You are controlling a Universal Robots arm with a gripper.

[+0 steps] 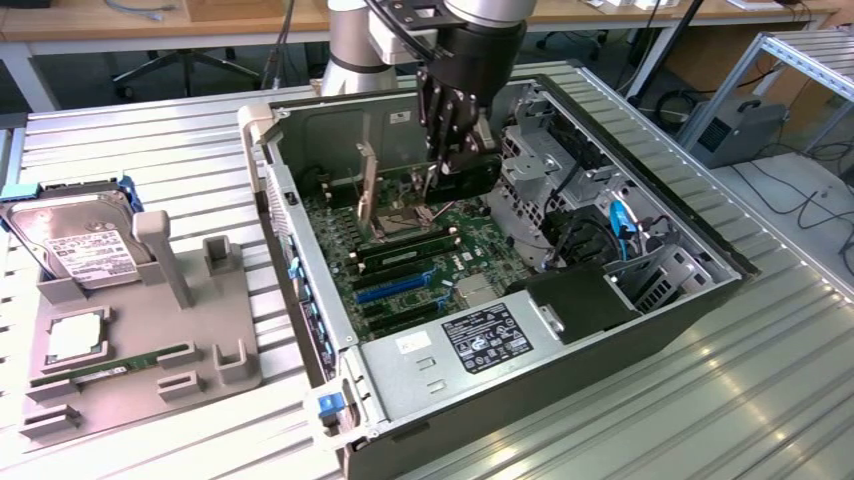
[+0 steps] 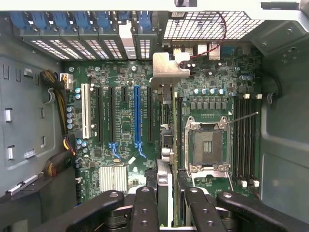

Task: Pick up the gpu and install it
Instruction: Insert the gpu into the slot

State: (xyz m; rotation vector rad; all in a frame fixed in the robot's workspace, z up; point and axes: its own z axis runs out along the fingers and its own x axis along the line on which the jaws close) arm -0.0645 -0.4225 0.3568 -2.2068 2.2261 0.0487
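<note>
Wrist view: the gpu (image 2: 164,145) is seen edge-on at lower centre, clamped in the pincer (image 2: 164,205) above the motherboard (image 2: 120,125). It is best kept upright and lined up with its slot.

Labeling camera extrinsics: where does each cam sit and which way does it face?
Exterior view: high off the arm, looking obliquely down at the open PC case; shows the arm and gripper reaching in.
Wrist view: on the wrist, looking straight into the motherboard; fingers clamp the gpu edge-on.
Shared: motherboard, CPU socket, gripper, gpu.
</note>
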